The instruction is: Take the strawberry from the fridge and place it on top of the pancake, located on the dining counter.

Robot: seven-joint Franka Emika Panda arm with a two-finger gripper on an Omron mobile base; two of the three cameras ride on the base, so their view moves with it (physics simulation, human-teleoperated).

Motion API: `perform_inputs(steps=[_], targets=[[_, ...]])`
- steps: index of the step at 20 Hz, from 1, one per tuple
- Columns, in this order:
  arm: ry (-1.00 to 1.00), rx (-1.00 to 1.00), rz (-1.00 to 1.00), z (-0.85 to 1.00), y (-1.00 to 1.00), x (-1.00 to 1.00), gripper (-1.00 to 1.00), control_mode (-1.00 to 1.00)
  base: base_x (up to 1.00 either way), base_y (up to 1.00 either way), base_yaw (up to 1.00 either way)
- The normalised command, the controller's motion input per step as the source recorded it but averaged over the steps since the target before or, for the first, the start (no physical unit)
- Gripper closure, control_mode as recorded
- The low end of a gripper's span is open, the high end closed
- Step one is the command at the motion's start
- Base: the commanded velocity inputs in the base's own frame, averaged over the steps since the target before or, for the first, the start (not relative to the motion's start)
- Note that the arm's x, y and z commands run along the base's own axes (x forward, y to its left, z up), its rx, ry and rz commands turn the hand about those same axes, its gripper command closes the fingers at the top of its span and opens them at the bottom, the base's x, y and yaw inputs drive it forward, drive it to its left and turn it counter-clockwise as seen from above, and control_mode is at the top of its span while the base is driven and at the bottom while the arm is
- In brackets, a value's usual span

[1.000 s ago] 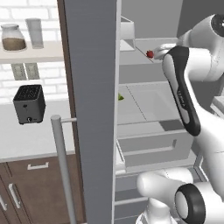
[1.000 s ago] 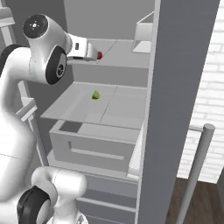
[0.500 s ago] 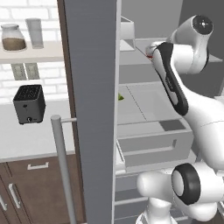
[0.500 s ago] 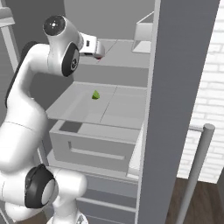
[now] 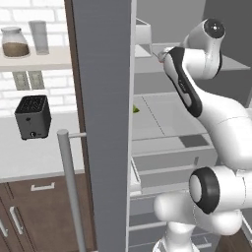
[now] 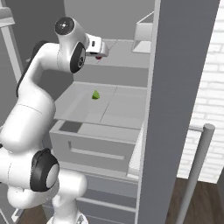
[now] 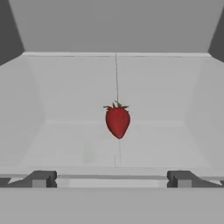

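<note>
On the far left, a glass jar (image 5: 13, 42) of brown contents and a pale tumbler (image 5: 39, 37) stand on a wall shelf (image 5: 34, 58) above a white worktop (image 5: 37, 155), where a black toaster (image 5: 33, 116) sits before a white brick wall. Brown wooden cabinets (image 5: 37, 211) run beneath the worktop. Just to the right, the open grey door of the fridge (image 5: 106, 123) stands edge-on, its long vertical bar handle (image 5: 71, 189) in the foreground. Inside, a small green item (image 6: 95, 94) lies on the middle white shelf (image 6: 113, 103), above a pulled-out drawer (image 6: 94, 146). A boxy white bin (image 6: 144, 33) is on the inside of the open door. The white arm (image 5: 216, 128) reaches up from the base into the upper shelf, its gripper (image 7: 111, 177) levelled at the strawberry (image 7: 117, 121). The strawberry sits on the upper shelf of the fridge, near the middle, its leafy top up and its tip down, a short way ahead of the hand. The fingers (image 7: 40, 178) are spread wide and hold nothing, one to each side of the berry's line, and they stop short of it. From the right base view the strawberry (image 6: 99, 57) shows as a dark red spot just beyond the wrist.
</note>
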Motion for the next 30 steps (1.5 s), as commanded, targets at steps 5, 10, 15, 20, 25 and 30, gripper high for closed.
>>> perform_inputs(steps=[5,10,15,20,25,30], targets=[[0.02,0.00,0.01,-0.10,-0.12,0.41,-1.00,-1.00,0.00,0.00,0.00],[0.03,0.00,0.01,-0.07,-0.10,0.45,-1.00,-1.00,0.00,0.00,0.00],[0.05,0.00,0.00,-0.02,0.00,0.41,-1.00,-1.00,0.00,0.00,0.00],[0.02,0.00,0.00,0.00,0.00,0.32,-1.00,-1.00,0.00,0.00,0.00],[0.00,0.00,0.00,-0.01,0.00,0.11,-1.00,-1.00,0.00,0.00,0.00],[0.00,0.00,0.00,-0.07,0.00,0.00,-1.00,-1.00,0.00,0.00,0.00]])
